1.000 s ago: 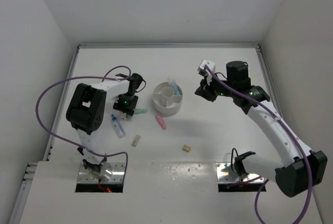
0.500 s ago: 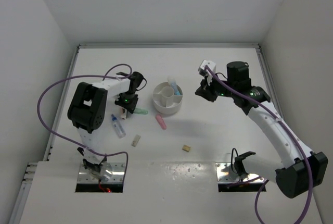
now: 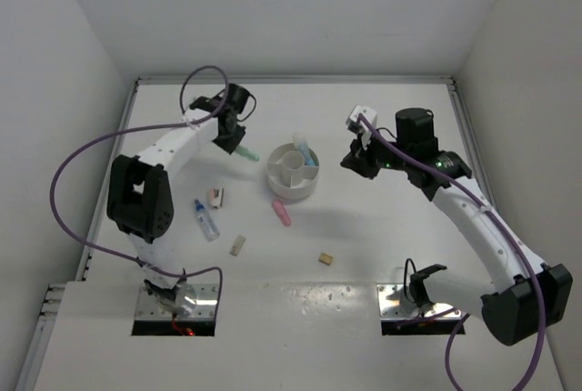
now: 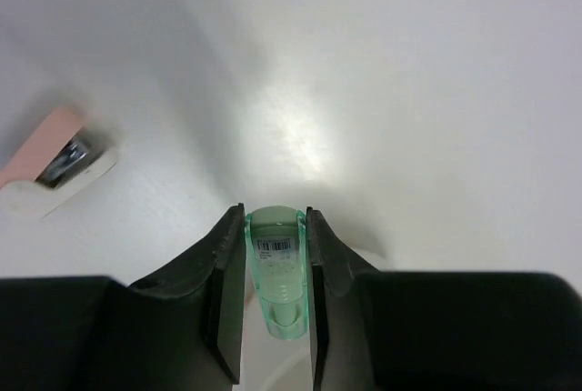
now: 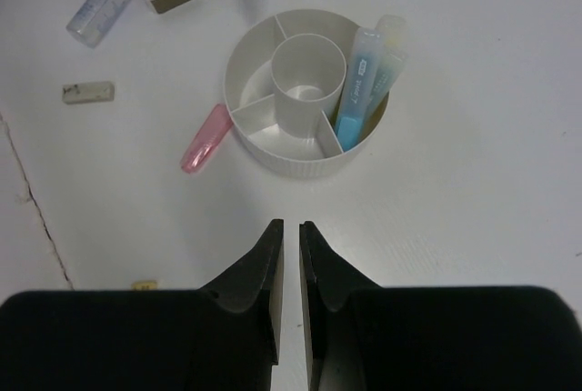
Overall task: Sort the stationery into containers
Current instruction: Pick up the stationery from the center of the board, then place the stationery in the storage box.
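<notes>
The green marker (image 4: 276,286) is pinched between the jaws of the left gripper (image 4: 275,220) near the bowl (image 5: 300,164), which holds only a blue marker (image 5: 357,91) and a yellow marker (image 5: 389,45); the pink marker (image 3: 281,213), tube (image 3: 206,219) and erasers (image 3: 237,245) lie outside, and the right gripper (image 5: 289,227) is nearly closed and empty.

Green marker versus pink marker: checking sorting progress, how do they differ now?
The pastel green marker stick is clamped in the left tool; the pastel pink marker stick lies loose beside the round white divided bowl. Their colours differ. Both are short sticks, neither in the bowl.
</notes>
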`<move>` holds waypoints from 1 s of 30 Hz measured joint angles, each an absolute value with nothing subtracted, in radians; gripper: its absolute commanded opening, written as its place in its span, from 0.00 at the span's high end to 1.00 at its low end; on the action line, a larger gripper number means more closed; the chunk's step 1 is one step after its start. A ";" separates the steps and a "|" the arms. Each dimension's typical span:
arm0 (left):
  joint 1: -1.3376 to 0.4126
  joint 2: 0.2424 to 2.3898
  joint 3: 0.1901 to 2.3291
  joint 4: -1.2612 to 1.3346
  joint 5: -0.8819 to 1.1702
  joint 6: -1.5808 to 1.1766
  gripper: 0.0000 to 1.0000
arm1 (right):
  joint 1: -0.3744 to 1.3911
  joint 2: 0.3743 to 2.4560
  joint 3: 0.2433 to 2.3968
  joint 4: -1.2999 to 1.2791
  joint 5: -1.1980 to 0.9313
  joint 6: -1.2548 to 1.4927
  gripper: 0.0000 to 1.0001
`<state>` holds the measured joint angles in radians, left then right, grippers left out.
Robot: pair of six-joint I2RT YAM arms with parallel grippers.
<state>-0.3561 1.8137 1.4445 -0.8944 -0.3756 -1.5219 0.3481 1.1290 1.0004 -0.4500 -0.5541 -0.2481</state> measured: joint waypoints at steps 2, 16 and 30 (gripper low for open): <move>-0.361 1.784 1.526 -0.885 -0.405 -1.423 1.00 | 0.348 1.134 1.000 -0.449 -0.554 -0.246 0.87; -0.555 1.676 1.506 -0.416 -0.460 -0.637 1.00 | 0.348 1.217 0.989 -0.450 -0.552 -0.244 0.87; -0.576 1.681 1.416 -0.189 -0.384 -0.330 1.00 | 0.348 1.232 0.978 -0.446 -0.547 -0.262 0.87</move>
<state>-0.5762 1.6814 1.4162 -0.1886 -0.3843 -0.3302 0.3481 1.2320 0.9783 -0.4458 -0.5468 -0.2615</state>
